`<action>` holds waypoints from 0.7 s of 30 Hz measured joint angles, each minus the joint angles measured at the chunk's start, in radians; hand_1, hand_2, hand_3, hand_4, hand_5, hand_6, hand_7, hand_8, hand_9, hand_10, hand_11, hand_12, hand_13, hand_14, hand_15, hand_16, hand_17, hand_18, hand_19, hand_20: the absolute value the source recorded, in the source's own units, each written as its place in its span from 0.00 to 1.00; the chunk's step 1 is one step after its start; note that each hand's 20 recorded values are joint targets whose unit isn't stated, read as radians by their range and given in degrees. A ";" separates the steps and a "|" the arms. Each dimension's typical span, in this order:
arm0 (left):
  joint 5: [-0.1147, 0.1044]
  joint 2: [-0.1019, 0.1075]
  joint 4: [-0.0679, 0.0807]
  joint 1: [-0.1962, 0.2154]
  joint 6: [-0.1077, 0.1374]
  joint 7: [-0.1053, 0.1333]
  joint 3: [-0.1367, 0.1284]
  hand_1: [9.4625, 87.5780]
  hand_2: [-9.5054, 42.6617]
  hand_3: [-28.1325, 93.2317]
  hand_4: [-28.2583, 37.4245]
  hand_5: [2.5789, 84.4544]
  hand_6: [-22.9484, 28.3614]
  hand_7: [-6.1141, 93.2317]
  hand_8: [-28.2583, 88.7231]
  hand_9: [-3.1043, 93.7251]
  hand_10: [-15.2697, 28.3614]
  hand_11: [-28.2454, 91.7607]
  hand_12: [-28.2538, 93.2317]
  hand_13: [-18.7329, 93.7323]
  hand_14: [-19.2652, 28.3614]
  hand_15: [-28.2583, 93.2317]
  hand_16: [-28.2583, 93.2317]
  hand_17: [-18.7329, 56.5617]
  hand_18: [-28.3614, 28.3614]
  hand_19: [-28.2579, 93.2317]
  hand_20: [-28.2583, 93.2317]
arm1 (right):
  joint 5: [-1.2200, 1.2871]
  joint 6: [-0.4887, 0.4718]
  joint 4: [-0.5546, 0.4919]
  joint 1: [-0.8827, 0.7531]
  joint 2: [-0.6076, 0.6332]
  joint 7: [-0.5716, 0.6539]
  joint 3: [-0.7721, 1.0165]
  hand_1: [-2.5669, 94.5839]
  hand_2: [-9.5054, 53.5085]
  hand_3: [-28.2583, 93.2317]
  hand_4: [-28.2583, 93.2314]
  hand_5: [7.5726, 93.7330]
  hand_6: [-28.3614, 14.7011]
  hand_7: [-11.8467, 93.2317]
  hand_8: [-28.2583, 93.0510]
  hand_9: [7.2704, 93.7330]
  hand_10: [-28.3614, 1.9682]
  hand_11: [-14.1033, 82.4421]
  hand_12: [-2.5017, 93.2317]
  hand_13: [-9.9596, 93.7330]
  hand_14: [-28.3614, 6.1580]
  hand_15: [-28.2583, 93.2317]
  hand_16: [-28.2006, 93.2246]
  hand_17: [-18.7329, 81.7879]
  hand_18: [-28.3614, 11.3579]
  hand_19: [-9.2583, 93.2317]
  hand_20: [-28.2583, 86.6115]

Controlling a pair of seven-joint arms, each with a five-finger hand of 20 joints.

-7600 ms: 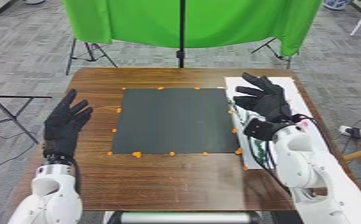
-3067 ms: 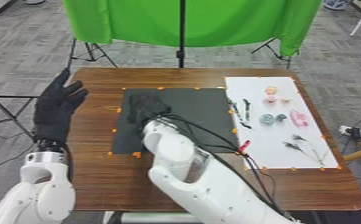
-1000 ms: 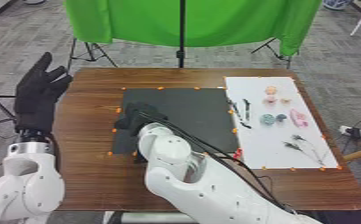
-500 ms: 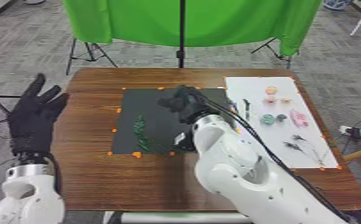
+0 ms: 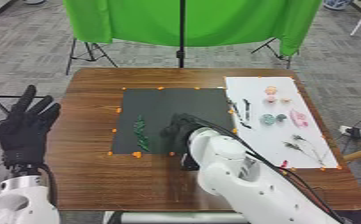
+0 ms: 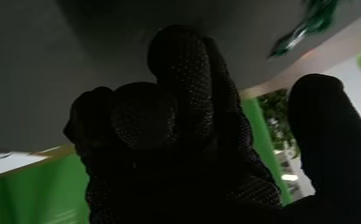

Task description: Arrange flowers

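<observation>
"Two hands: how are their fingers?"

"The right hand (image 5: 180,129): loosely bent, thumb apart, empty, at the dark mat (image 5: 175,97). The left hand (image 5: 22,136): straight, spread, empty, near the table's (image 5: 101,180) left edge."

"And the flowers?"

"One leafy green sprig (image 5: 141,134) lies on the mat, left of the right hand. Pink flower heads (image 5: 271,99) and blue-green ones (image 5: 267,119) lie on the white sheet (image 5: 252,86)."
</observation>
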 measured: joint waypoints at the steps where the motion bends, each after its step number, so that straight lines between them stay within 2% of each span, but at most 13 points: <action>1: 0.006 -0.001 0.000 -0.006 -0.001 -0.006 0.001 0.09 0.34 0.90 0.00 0.39 0.57 0.13 0.17 0.36 0.76 0.42 0.32 0.34 0.94 0.67 0.15 0.11 0.97 0.65 0.26 | -0.007 -0.005 0.005 0.002 -0.007 -0.004 -0.008 0.22 0.36 0.83 0.06 0.64 0.56 0.22 0.14 0.81 0.31 0.70 0.27 0.80 0.38 0.89 0.41 0.64 0.05 1.00 0.58; 9: 0.010 0.000 0.002 -0.036 -0.002 -0.011 0.016 0.10 0.33 0.90 0.00 0.39 0.57 0.13 0.17 0.36 0.76 0.42 0.32 0.34 0.94 0.67 0.15 0.11 0.97 0.65 0.26 | -0.062 -0.088 0.052 0.032 -0.081 -0.053 -0.041 0.22 0.36 0.83 0.06 0.65 0.57 0.22 0.14 0.81 0.31 0.70 0.27 0.80 0.38 0.89 0.41 0.64 0.05 1.00 0.59; 21: 0.012 0.004 0.003 -0.052 -0.001 -0.014 0.019 0.10 0.33 0.90 0.00 0.39 0.57 0.13 0.17 0.36 0.76 0.42 0.32 0.34 0.94 0.67 0.15 0.11 0.97 0.64 0.26 | -0.078 -0.139 0.063 0.030 -0.135 -0.099 -0.075 0.22 0.36 0.83 0.06 0.66 0.59 0.22 0.14 0.81 0.32 0.70 0.27 0.80 0.38 0.89 0.41 0.64 0.06 1.00 0.59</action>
